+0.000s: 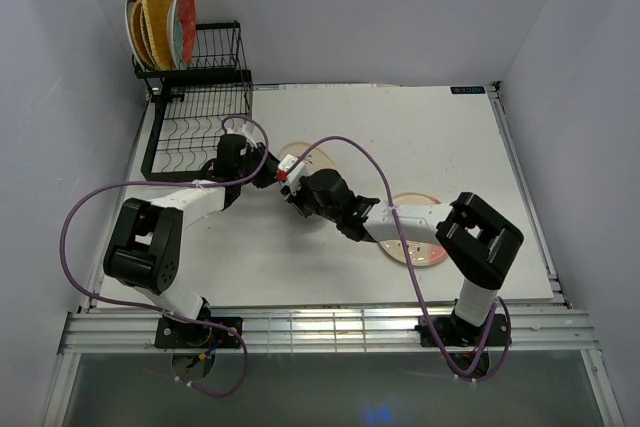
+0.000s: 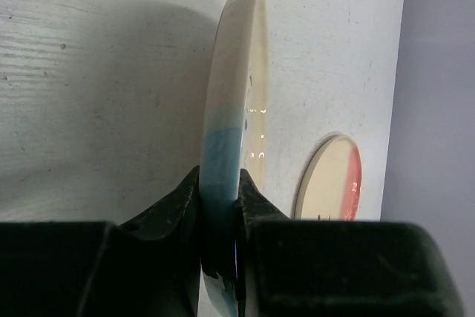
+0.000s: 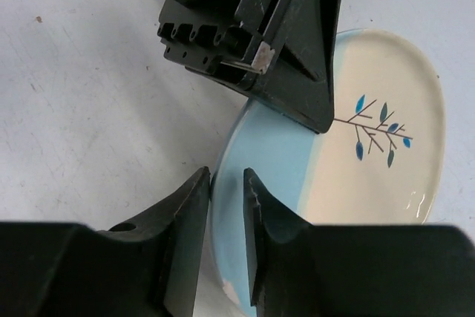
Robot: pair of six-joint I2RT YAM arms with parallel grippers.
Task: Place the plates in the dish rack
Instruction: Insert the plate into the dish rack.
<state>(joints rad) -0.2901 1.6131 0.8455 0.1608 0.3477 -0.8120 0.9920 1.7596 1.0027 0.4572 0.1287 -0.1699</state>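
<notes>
Left gripper (image 2: 221, 194) pinches the cream-blue plate (image 2: 236, 64) on edge, near the dish rack (image 1: 195, 137); right gripper (image 3: 226, 194) — narrowly parted, seemingly loose — should clear before the left carries.

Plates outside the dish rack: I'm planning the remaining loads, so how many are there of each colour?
Cream-blue plate: 1
Cream-pink plate: 1
Total: 2

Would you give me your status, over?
Left gripper shut on cream-blue ceramic plate. Right gripper astride its rim, grip unclear. Nothing blocking black wire dish rack.
</notes>
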